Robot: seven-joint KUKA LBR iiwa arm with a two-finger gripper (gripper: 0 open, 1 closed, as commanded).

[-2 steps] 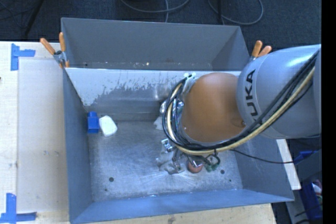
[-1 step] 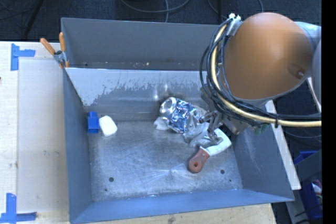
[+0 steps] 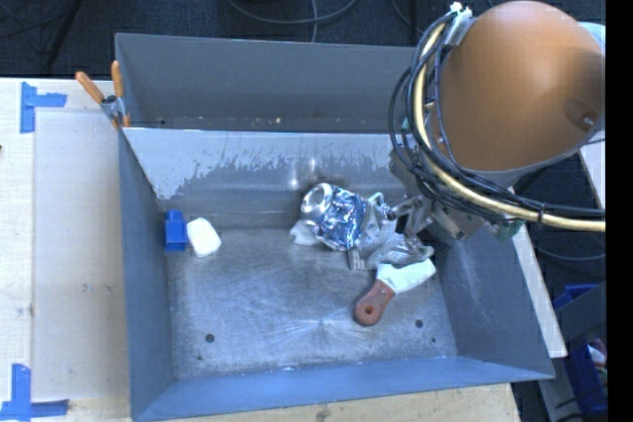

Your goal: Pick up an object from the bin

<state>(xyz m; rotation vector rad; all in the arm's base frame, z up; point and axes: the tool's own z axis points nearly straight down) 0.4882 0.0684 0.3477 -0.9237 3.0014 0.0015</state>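
Note:
My gripper (image 3: pixel 407 230) hangs low at the right side of the bin, under the arm's orange dome and cables. It sits just right of a crumpled silver-and-blue drink can (image 3: pixel 334 215) in the bin's middle. Directly below the gripper lies a tool with a brown handle and a white head (image 3: pixel 388 292), its white end nearest the gripper. A small dark piece (image 3: pixel 354 259) pokes out from under the can's lower edge. Nothing shows as held.
A small blue block (image 3: pixel 175 230) and a white rounded lump (image 3: pixel 204 237) lie side by side near the left wall. The bin's sloped right wall is close beside the gripper.

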